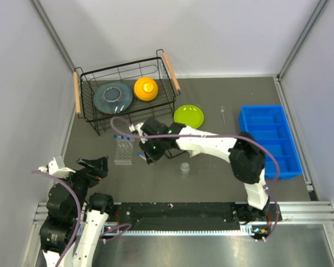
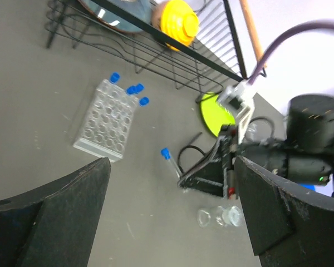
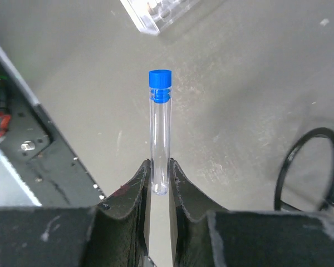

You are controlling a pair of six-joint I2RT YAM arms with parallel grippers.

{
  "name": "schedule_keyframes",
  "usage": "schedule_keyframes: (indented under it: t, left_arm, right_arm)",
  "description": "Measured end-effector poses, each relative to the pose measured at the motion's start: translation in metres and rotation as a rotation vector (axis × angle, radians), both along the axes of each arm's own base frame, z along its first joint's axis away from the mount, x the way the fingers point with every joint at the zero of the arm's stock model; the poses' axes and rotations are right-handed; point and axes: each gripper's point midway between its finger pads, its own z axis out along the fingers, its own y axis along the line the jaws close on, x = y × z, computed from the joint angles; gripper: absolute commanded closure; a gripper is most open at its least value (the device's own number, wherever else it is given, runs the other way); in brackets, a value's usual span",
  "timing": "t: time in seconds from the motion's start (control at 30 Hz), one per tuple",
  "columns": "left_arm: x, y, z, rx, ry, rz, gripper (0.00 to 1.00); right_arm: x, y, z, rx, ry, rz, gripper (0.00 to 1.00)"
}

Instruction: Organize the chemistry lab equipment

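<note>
My right gripper (image 1: 145, 156) is shut on a clear blue-capped test tube (image 3: 160, 130), pinched at its closed end with the cap pointing away; it shows in the left wrist view (image 2: 171, 163) too. The clear plastic tube rack (image 1: 123, 151) stands just left of it and holds four capped tubes (image 2: 134, 89) along its far edge. A small clear glass piece (image 1: 185, 167) lies on the table right of the gripper, also in the left wrist view (image 2: 221, 216). A thin glass rod (image 1: 223, 115) lies near the blue bin. My left gripper (image 1: 92, 165) is open and empty at the near left.
A black wire basket (image 1: 128, 92) at the back holds a grey plate (image 1: 112, 97) and an orange bowl (image 1: 146, 88). A lime-green plate (image 1: 188, 115) lies behind my right arm. A blue divided bin (image 1: 270, 140) stands at the right.
</note>
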Motion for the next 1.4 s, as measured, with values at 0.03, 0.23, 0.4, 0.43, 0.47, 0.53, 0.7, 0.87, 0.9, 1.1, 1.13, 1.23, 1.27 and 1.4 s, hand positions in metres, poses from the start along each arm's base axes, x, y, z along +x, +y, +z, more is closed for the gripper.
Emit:
schedule_keyframes:
  t: [0.03,0.23,0.4,0.43,0.47,0.53,0.7,0.87,0.9,1.1,1.13,1.23,1.27,1.4]
  left_arm:
    - [0.001,-0.004,-0.001,-0.015,0.001,-0.017,0.02]
    - [0.023,-0.048,-0.015,-0.168,0.034,-0.194,0.02]
    - [0.047,-0.092,-0.038,-0.355,0.116,-0.358,0.03]
    - [0.050,-0.098,-0.043,-0.386,0.134,-0.380,0.02]
    - [0.053,-0.104,-0.047,-0.422,0.151,-0.406,0.02]
    - [0.057,-0.116,-0.052,-0.481,0.183,-0.451,0.03]
    - [0.060,-0.136,-0.047,-0.562,0.225,-0.558,0.14]
    - [0.059,-0.148,-0.048,-0.594,0.273,-0.637,0.31]
    - [0.058,-0.149,-0.049,-0.598,0.282,-0.645,0.33]
    - [0.055,-0.154,-0.049,-0.604,0.299,-0.684,0.47]
    - [0.054,-0.154,-0.049,-0.604,0.302,-0.689,0.49]
    - [0.053,-0.155,-0.050,-0.605,0.306,-0.698,0.57]
    - [0.053,-0.155,-0.049,-0.605,0.306,-0.702,0.60]
    - [0.051,-0.157,-0.049,-0.606,0.309,-0.715,0.74]
  right_arm:
    - [0.003,-0.002,0.011,0.027,-0.003,0.002,0.89]
    - [0.013,-0.018,0.081,0.220,-0.034,0.057,0.89]
    - [0.002,-0.033,0.110,0.310,-0.052,0.144,0.89]
    - [-0.003,-0.035,0.112,0.321,-0.051,0.165,0.89]
    - [-0.008,-0.037,0.114,0.331,-0.048,0.186,0.88]
    - [-0.015,-0.040,0.117,0.347,-0.043,0.220,0.88]
    - [-0.025,-0.039,0.121,0.376,-0.020,0.275,0.88]
    - [-0.029,-0.038,0.123,0.392,-0.020,0.317,0.88]
    - [-0.029,-0.038,0.123,0.395,-0.019,0.323,0.88]
    - [-0.033,-0.038,0.124,0.405,-0.019,0.350,0.88]
    - [-0.033,-0.038,0.124,0.405,-0.020,0.352,0.88]
    - [-0.033,-0.038,0.124,0.406,-0.021,0.358,0.88]
    - [-0.033,-0.038,0.124,0.405,-0.020,0.358,0.88]
    - [-0.034,-0.039,0.123,0.400,-0.023,0.363,0.87]
